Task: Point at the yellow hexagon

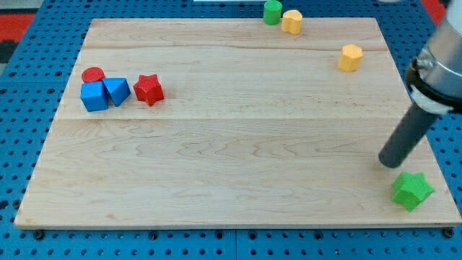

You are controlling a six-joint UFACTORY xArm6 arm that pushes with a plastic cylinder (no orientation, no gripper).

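The yellow hexagon [350,58] is a squat six-sided block, bright yellow, lying flat with one hexagonal face up; it is about as wide as it is long, so no long axis or pointing direction can be made out. It sits on the wooden board [231,152] towards the view's top from my tip [388,163] and slightly to the view's left of it, well apart. There is no pincer on this arm (only a straight dark rod), so nothing opens, closes or holds. My tip rests on the board near its right edge, touching no block.

Just below my tip, to the view's right, lies a green star [412,191], near but apart. Far up and left stand a yellow cylinder-like block [291,21] and a green cylinder [272,11], touching. Far to the view's left cluster a red star [149,89], a blue triangle [117,90], a blue cube [94,96] and a red cylinder [92,74].
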